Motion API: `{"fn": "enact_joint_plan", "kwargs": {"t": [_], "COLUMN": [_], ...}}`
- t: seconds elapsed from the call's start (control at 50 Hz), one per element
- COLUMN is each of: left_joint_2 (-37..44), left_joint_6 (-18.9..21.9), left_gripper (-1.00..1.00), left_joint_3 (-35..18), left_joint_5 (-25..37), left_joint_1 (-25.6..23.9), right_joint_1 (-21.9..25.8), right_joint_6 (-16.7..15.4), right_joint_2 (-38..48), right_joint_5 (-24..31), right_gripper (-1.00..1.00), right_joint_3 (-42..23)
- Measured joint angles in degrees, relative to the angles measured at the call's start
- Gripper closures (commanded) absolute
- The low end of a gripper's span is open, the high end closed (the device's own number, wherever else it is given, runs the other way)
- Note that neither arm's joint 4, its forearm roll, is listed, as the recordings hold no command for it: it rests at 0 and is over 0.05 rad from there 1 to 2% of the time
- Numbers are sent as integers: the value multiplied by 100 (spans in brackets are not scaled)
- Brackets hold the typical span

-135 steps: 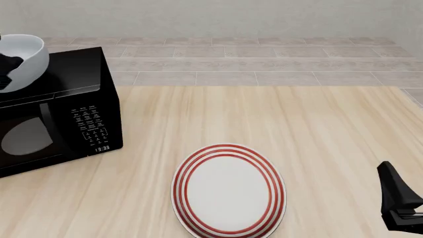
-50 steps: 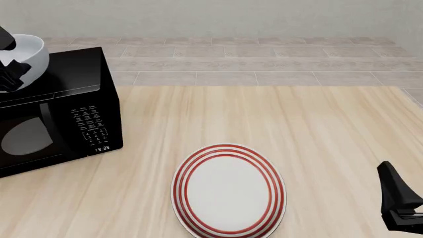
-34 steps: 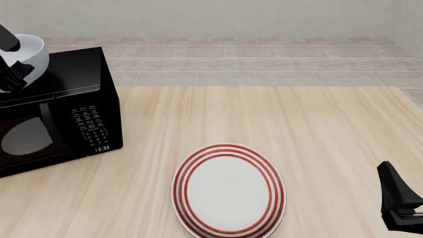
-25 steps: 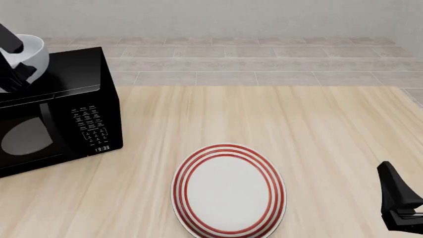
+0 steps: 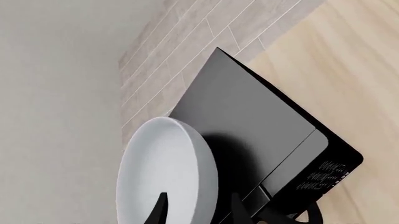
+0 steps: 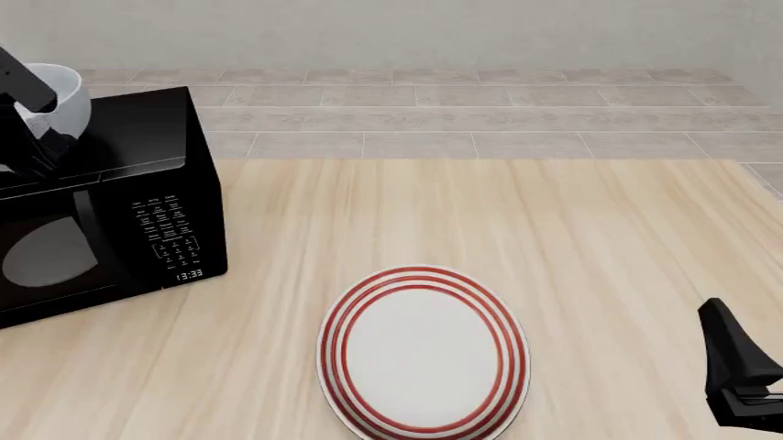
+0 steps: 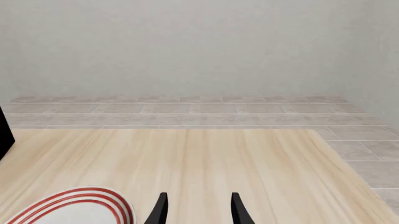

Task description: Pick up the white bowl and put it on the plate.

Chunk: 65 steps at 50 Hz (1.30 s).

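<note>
In the front view, the white bowl point(image 6: 64, 99) sits on top of the black microwave point(image 6: 110, 211) at the far left of the wooden table point(image 6: 588, 238), mostly hidden behind the left gripper point(image 6: 35, 124), whose dark fingers straddle the bowl's rim, one inside and one outside. The plate point(image 6: 423, 353) lies flat on the table near the front edge, around the middle, well apart from the microwave and bowl. The right gripper point(image 6: 738, 371) shows only as a dark shape at the near right corner, away from the plate, and its opening cannot be judged from here. In the left wrist view, the white bowl point(image 5: 167, 172) appears edge-on above the microwave's grey top point(image 5: 249, 126), and the left gripper point(image 5: 196, 212) has one fingertip on each side of the bowl's wall, still open with gaps to it, so it does not yet grip the rim. In the right wrist view, the right gripper point(image 7: 196, 210) has its two fingertips parted with bare table between them, holding nothing; the plate point(image 7: 81, 207) lies just to its left.
</note>
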<state>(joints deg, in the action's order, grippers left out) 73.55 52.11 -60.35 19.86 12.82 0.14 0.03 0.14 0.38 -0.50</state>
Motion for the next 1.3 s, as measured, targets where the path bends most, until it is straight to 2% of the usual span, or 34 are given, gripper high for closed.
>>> {"fn": "enact_joint_plan", "kwargs": {"t": [0.42, 0.44, 0.92, 1.3], "left_joint_2": [237, 244, 348, -243], "left_joint_6": [94, 96, 33, 118], "left_gripper": [-100, 100, 100, 100], "left_joint_3": [104, 103, 5, -388], "left_joint_5": [-185, -185, -90, 667], "left_joint_1": [133, 138, 190, 30], "right_joint_1": [0, 0, 0, 0], "right_joint_6": [0, 0, 0, -1], "right_joint_2": [0, 0, 0, 0], "right_joint_5": [0, 0, 0, -1], "right_gripper": [-100, -100, -100, -100], "right_joint_3": [0, 0, 0, 0]}}
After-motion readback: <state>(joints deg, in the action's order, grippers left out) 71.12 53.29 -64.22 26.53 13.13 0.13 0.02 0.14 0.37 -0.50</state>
